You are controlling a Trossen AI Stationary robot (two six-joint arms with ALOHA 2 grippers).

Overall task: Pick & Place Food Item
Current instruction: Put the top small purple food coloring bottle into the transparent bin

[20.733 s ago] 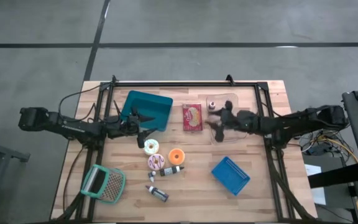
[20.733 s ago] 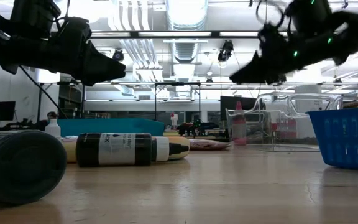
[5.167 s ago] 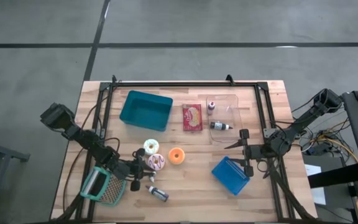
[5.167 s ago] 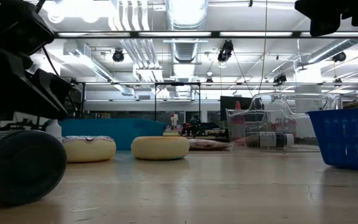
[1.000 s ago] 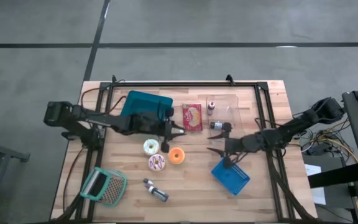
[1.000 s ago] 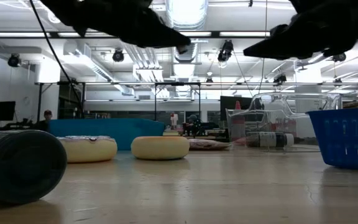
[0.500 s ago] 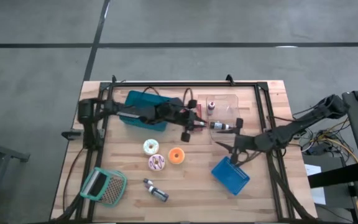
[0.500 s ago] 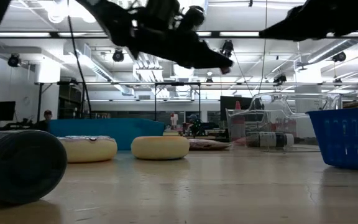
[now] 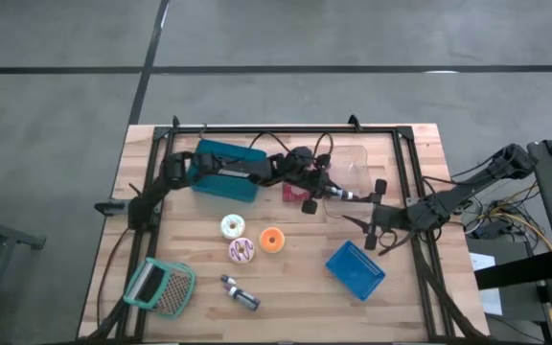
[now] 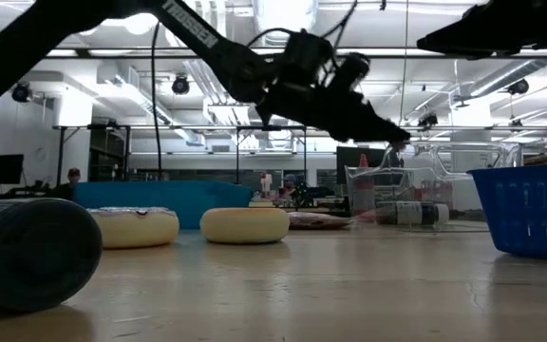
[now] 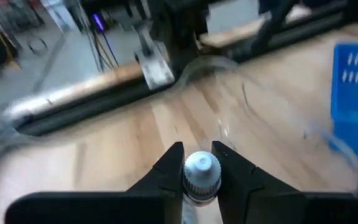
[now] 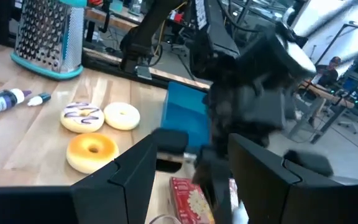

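— Nearest the table's front edge, what lies there?
— A green-framed grater [image 9: 158,286] on the left arm's side, a dark bottle [image 9: 241,296] on its side beside it, and a blue basket [image 9: 356,269] over toward the right arm.
— And a little farther in?
— Three donuts in a loose cluster: a pink-frosted donut [image 9: 241,251], an orange donut [image 9: 272,239] and a white donut [image 9: 232,226].
— Where is the right gripper?
— The right gripper [image 12: 194,142] hangs above the table between the blue basket and the clear container [image 9: 353,168], its fingers part open with nothing between them.
— And the left one?
— The left arm reaches across the table from its own side. The left gripper [image 11: 199,149] is up in the air at the near edge of the clear container, fingers pinched on a small bottle [image 11: 201,176].
— What does that bottle look like?
— From the wrist camera only its top shows: a rounded pale cap, whitish with a faint blue tint, sitting between the two dark fingertips. The body is out of view.
— Anything inside the container?
— A second bottle [image 10: 411,213], dark with a light end, lies flat on its floor.
— And farthest back?
— A red packet [image 9: 288,193] and a teal bin [image 9: 209,177], both partly under the left arm.
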